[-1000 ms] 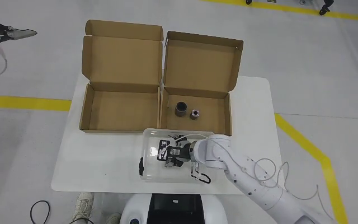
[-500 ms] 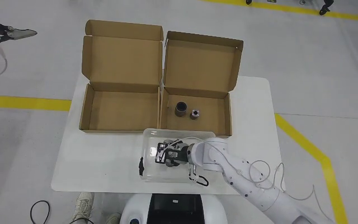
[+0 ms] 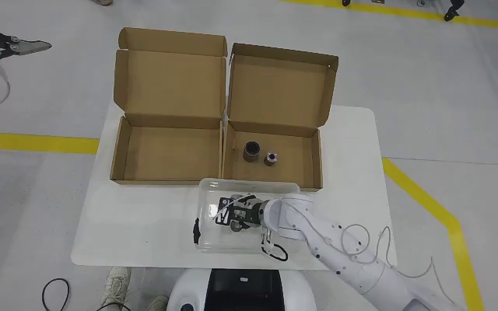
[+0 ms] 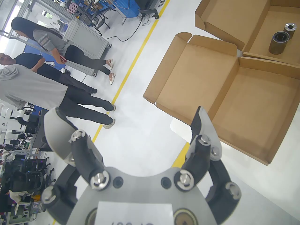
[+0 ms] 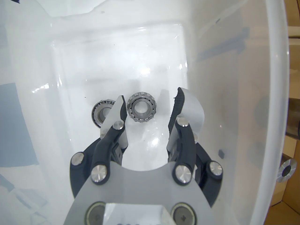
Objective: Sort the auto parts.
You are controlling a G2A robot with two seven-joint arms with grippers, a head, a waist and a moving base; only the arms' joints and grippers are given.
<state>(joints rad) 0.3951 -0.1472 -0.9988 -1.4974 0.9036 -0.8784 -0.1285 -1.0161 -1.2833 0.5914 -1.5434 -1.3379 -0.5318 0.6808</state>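
My right hand (image 5: 150,106) is spread inside the clear tub (image 5: 234,71), fingers straddling a bearing (image 5: 141,110) whose bore faces me. The bearing sits hard by one finger. A second bearing (image 5: 100,114) lies just beyond that finger, so I'd close across the rim.

I count two open cardboard boxes along the table's (image 3: 140,225) far edge: left box (image 3: 167,155) and right box (image 3: 299,167). The right box holds two parts: one dark sleeve (image 3: 252,151) and one silver bushing (image 3: 270,158). At the near edge, one clear bin (image 3: 204,233) shows two bearings: first bearing (image 5: 141,108) and second bearing (image 5: 100,113).
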